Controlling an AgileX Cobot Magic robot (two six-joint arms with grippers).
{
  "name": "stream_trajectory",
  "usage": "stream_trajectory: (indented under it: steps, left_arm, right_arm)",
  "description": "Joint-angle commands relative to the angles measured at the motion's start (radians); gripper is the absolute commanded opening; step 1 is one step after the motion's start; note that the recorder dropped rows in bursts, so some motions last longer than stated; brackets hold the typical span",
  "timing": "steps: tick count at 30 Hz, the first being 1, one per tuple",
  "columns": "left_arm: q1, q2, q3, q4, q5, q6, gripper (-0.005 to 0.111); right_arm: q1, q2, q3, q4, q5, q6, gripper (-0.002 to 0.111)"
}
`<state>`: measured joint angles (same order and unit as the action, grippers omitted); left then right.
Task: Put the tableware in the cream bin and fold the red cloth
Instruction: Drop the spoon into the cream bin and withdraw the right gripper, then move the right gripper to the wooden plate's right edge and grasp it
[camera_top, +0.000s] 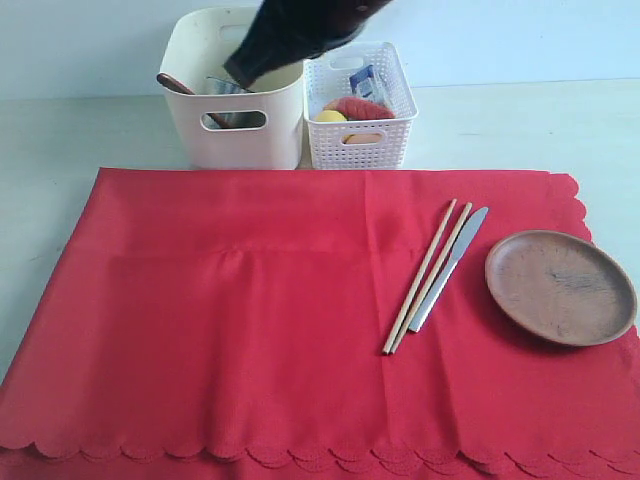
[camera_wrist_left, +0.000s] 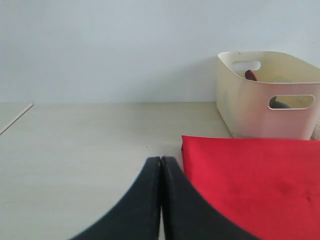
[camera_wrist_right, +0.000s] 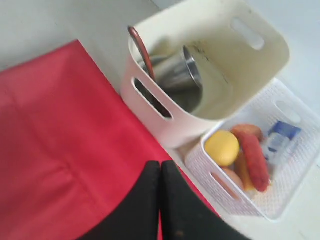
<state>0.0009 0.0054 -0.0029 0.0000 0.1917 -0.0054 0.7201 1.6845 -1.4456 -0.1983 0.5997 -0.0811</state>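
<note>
The red cloth (camera_top: 250, 320) lies spread flat over the table. On its right part rest a pair of wooden chopsticks (camera_top: 425, 275), a metal knife (camera_top: 450, 265) beside them, and a round wooden plate (camera_top: 560, 287). Behind the cloth stands the cream bin (camera_top: 235, 120), holding a steel cup (camera_wrist_right: 177, 75) and a wooden spoon (camera_wrist_right: 141, 50). My right gripper (camera_top: 240, 72) hangs above the bin's rim, shut (camera_wrist_right: 160, 165) with nothing in it. My left gripper (camera_wrist_left: 161, 160) is shut and empty, well above bare table next to the cloth's corner (camera_wrist_left: 250, 185); the exterior view does not show it.
A white perforated basket (camera_top: 360, 130) stands touching the bin's right side, with a lemon (camera_wrist_right: 221, 147), a sausage (camera_wrist_right: 252, 155) and a small milk carton (camera_wrist_right: 280, 137) inside. Pale table (camera_top: 520, 130) runs around the cloth, with a wall behind the bins.
</note>
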Motion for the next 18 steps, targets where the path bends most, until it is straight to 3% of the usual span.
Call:
stream_trajectory:
  steps: [1,18]
  left_arm:
    - [0.002,-0.005,0.003,0.0,-0.005,-0.006,0.002]
    - [0.002,-0.005,0.003,0.0,-0.005,-0.006,0.002]
  right_arm:
    - [-0.026,-0.091,0.089,-0.134,0.07,0.087,0.0]
    - [-0.274,-0.17,0.234,-0.113,0.24,0.081,0.0]
